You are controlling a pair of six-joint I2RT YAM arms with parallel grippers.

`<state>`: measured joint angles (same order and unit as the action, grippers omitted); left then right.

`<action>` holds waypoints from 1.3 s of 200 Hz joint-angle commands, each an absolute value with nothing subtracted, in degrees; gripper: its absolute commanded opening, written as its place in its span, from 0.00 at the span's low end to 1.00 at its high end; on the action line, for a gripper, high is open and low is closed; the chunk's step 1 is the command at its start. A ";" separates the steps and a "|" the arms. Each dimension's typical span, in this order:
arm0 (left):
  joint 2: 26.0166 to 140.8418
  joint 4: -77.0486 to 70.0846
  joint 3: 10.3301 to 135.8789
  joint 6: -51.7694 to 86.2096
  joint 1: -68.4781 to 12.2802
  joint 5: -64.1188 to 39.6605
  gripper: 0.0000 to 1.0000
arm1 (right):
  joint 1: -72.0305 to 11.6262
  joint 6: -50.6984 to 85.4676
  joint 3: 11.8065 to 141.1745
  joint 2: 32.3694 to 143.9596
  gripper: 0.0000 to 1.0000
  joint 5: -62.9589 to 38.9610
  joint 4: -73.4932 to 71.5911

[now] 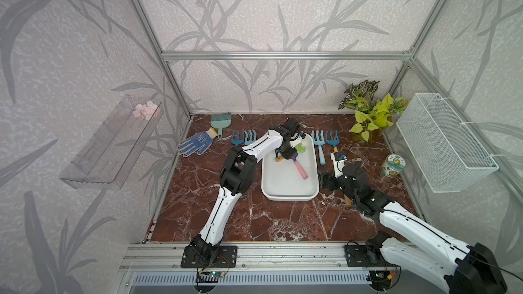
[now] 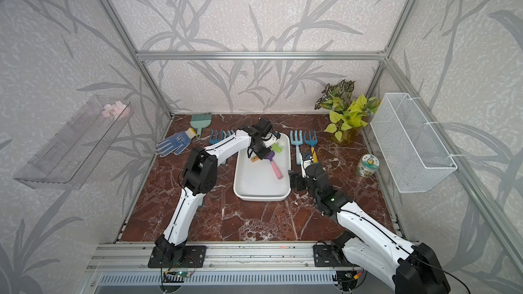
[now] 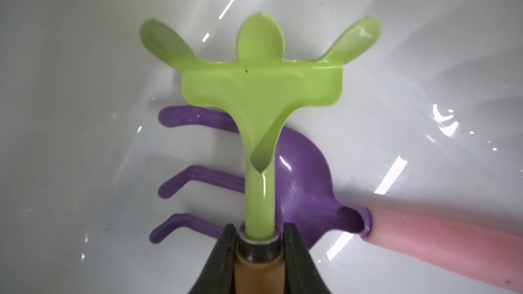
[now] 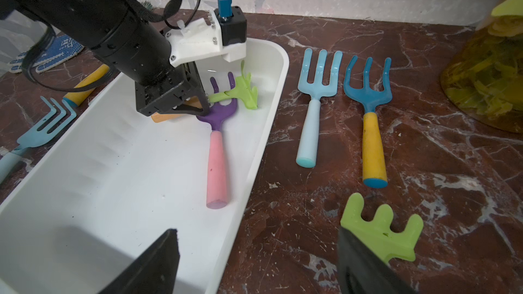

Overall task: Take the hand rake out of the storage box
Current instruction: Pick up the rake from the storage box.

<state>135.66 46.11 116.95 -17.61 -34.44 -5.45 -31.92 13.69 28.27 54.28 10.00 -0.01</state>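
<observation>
While the lime-green plastic hand rake is sitting in the far end of the shallow white plastic storage box, across a purple pink-handled rake, the left gripper is pinching its wooden handle at the metal collar. I'd judge it light, stiff and slick. The right gripper is gaping empty just beside the box.

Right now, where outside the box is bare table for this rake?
Bare marble: the strip between the storage box and the front rail; also left of the left arm, nearer than the glove. Crowded: right of the box, with blue rakes, a green rake and the right gripper.
</observation>
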 commanded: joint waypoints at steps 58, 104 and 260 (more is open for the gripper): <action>124.22 42.18 110.50 -10.79 -34.02 -4.48 0.15 | -31.62 13.82 27.25 52.68 0.87 10.35 -1.39; 118.18 40.70 105.08 -5.31 -34.04 -2.62 0.14 | -31.31 14.14 26.75 51.95 0.87 10.37 -1.58; 81.20 36.88 64.38 15.82 -33.77 5.43 0.14 | -29.24 15.56 27.16 53.50 0.99 8.83 -1.23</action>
<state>86.80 38.09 69.60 10.92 -34.04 3.16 -29.67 15.03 27.09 53.58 9.52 -0.19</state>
